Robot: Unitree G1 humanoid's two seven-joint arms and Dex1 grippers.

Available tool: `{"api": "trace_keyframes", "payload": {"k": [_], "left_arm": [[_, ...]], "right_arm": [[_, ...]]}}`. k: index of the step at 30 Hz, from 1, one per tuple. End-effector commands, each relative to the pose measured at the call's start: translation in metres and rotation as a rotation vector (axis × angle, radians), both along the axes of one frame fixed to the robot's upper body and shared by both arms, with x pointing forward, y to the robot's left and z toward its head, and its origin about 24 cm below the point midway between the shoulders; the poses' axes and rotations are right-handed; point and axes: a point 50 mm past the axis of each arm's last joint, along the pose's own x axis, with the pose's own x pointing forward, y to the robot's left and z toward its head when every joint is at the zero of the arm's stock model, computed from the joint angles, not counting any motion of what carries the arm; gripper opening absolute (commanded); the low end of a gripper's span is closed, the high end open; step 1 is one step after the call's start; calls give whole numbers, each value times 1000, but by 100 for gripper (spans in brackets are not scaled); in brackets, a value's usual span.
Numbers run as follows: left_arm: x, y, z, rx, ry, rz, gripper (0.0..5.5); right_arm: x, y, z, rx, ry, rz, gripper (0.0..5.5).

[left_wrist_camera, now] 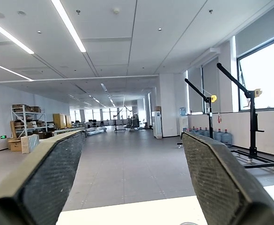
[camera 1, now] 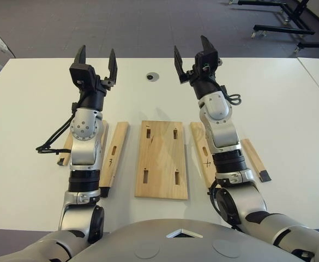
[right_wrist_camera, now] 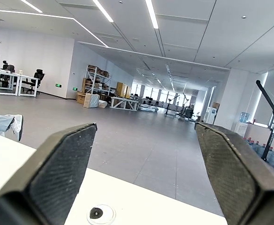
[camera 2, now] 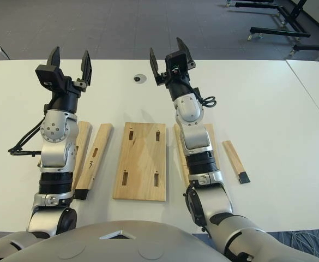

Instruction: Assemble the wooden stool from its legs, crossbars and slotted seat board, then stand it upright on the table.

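Wooden seat board [camera 1: 161,159] lies flat between two arms, their jaws spread, empty.

Both head views look down from close above onto the same table [camera 1: 268,98]; both wrist views face level, outward into the hall [left_wrist_camera: 127,159].

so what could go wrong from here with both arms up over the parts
1. The left legs lie partly under the left arm and the right legs under the right arm; coming down could knock them askew.
2. Legs and board lie flat on the table, so the open left gripper and right gripper may push a piece rather than lift it.
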Motion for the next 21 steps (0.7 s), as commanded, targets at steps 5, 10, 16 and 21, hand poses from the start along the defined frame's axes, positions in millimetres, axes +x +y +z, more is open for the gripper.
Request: {"api": "trace_keyframes", "payload": {"k": [5, 10, 16, 21], "left_arm": [[-8, 2, -8, 2, 44, 22, 371], [-32, 6, -13, 3, 58, 71, 371], [-60, 11, -13, -38, 72, 188, 371], [-74, 8, -8, -65, 59, 233, 371]], "right_arm": [[-15, -61, -11, 78, 126, -135, 386], [-42, -107, -19, 3, 229, -165, 386], [-74, -157, -39, 38, 513, -120, 386], [-107, -187, -59, 16, 702, -140, 386]]}}
